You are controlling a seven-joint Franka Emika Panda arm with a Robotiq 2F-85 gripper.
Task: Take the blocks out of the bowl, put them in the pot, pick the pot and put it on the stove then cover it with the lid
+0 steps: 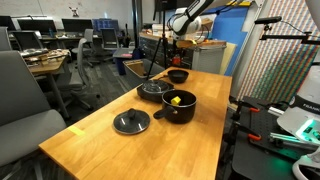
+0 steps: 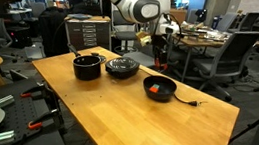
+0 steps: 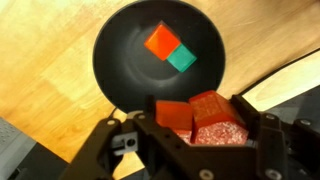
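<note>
Blocks, orange-red and teal, lie in the bowl below the tool, clamped on two red blocks.

One pot, one stove, one lid, and one bowl holding one orange-red block and one teal block.

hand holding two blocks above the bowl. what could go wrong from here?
1. The hand holds two red blocks above the bowl; a slip on the way to the pot could drop it outside.
2. The orange block and teal block lying in the bowl touch, so the next grasp might catch both.
</note>
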